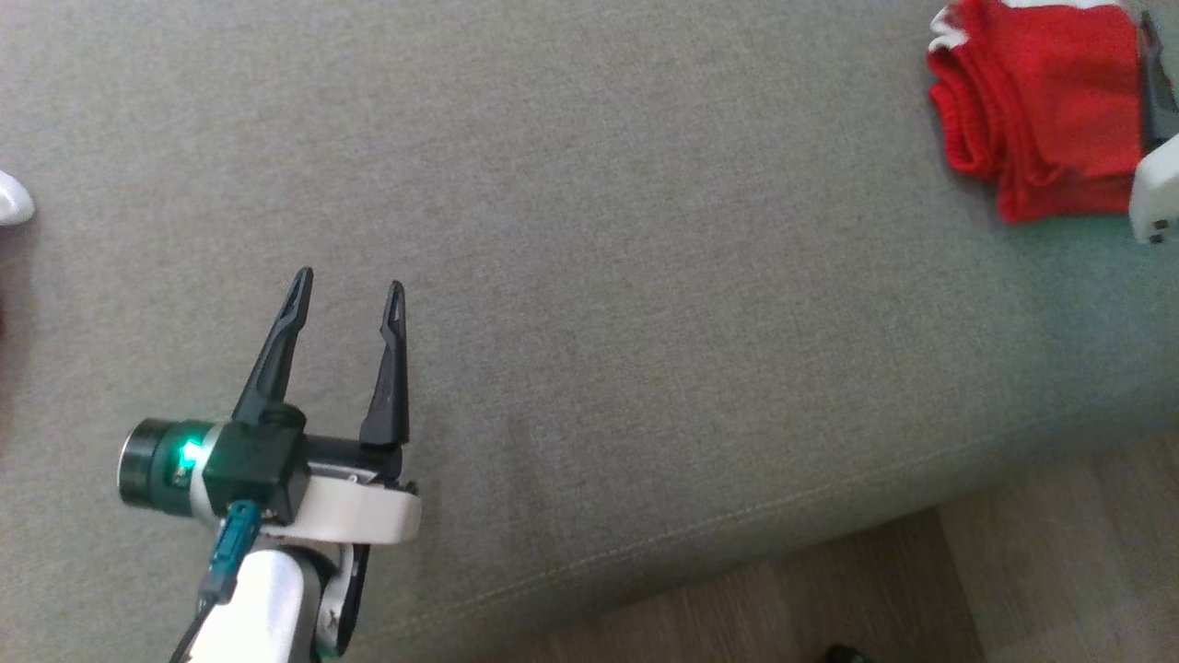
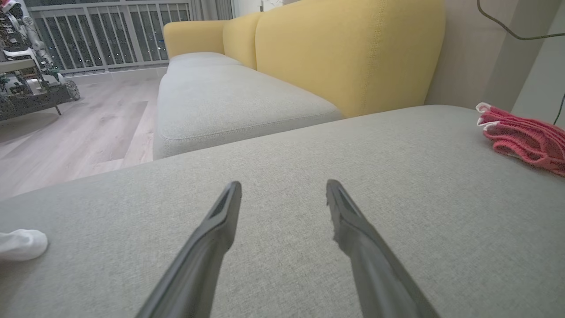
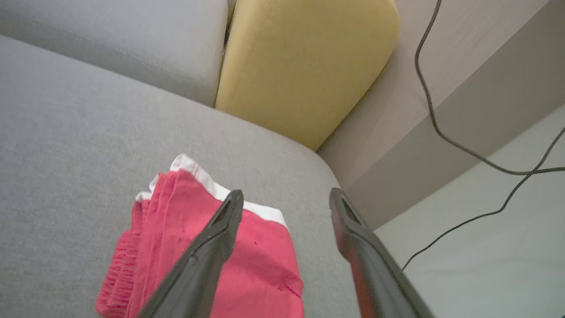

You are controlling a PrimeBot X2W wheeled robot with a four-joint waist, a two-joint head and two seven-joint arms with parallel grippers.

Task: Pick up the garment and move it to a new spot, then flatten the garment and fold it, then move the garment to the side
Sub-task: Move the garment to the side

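Grey woven-fabric sofa cushion (image 1: 645, 184) is taking up most of the scene, w/ pale wood floor (image 1: 1013, 571) along its front edge and a mustard-yellow upholstered backrest (image 3: 304, 66) behind. Red knit garment w/ white trim (image 1: 1041, 101) is lying folded in a compact stack at the cushion's far right corner, near the backrest, i.e. already off to the side, so the task is looking nearly done. Right gripper (image 3: 286, 193) is hanging over it, jaws spread wide and gripping nothing: one finger across the red cloth, the other over bare cushion by the edge, which fits a release more than a grasp. Left gripper (image 1: 349, 280) is hovering well apart over bare cushion, jaws open and empty, prob. parked clear of the stack. White end of a second red-and-white garment is sitting at the far left edge, not involved.
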